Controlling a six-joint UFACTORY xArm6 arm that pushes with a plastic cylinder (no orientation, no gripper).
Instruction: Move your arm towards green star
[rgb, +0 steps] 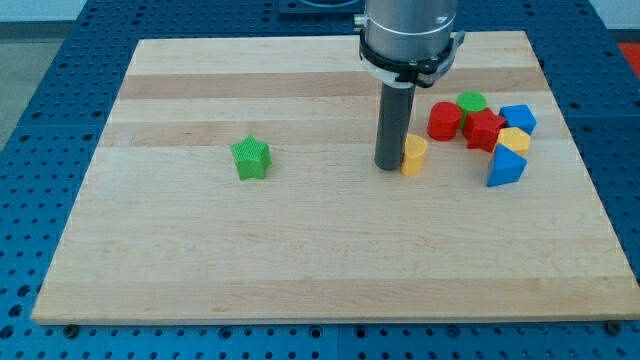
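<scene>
The green star (251, 158) lies alone on the wooden board (200, 260), left of the middle. My tip (389, 166) rests on the board well to the star's right, about a quarter of the board's width away. A small yellow block (414, 154) touches the rod's right side.
A cluster of blocks lies at the view's right: a red cylinder (444, 120), a green round block (472, 102), a red star-like block (485, 130), a blue block (519, 118), a yellow block (514, 140) and a blue triangle (506, 167).
</scene>
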